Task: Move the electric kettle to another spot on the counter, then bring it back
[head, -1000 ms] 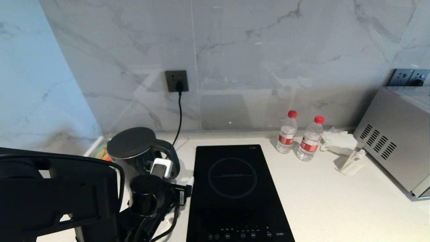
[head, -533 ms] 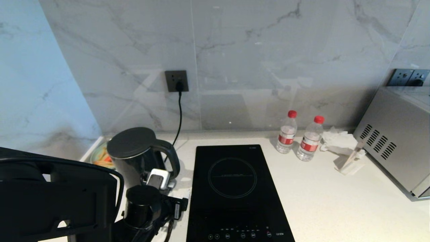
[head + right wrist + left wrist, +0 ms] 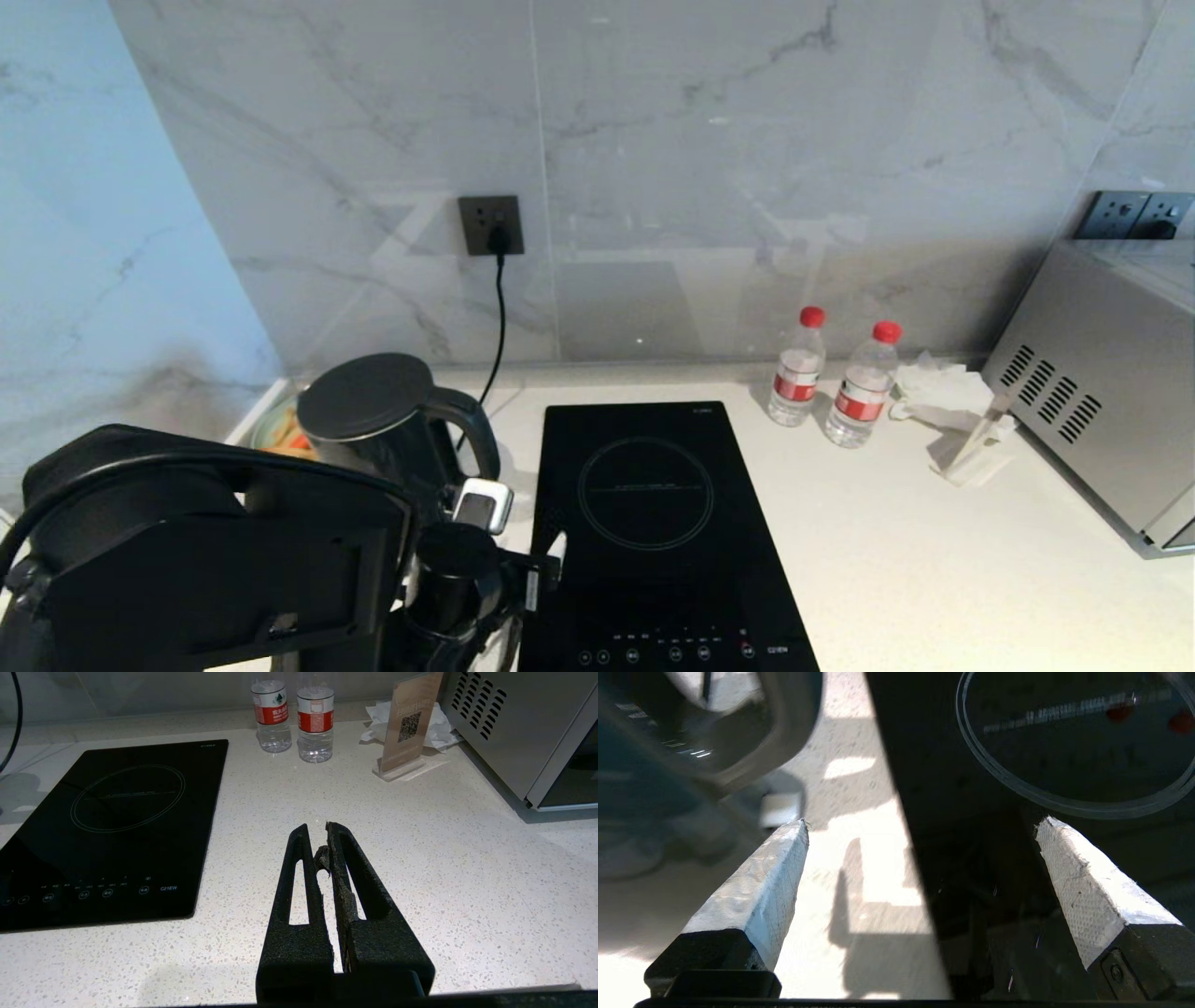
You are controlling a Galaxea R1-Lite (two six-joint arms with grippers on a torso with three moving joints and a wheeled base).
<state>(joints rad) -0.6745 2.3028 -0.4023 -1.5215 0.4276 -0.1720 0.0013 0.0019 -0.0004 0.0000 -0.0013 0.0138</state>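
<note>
The black electric kettle stands at the back left of the white counter, its loop handle turned toward the cooktop. My left gripper is open and empty just in front of the handle, apart from it, over the seam between counter and cooktop. In the left wrist view the gripper spans that seam, with the kettle's handle beyond one of the fingertips. My right gripper is shut and empty above bare counter, outside the head view.
A black induction cooktop lies right of the kettle. Two water bottles stand at the back wall, next to tissues and a sign stand. A steel appliance fills the right. A cord hangs from the wall socket.
My left gripper has drawn back from the kettle's handle toward me, then shifted right toward the cooktop, still open. The kettle has not moved.
</note>
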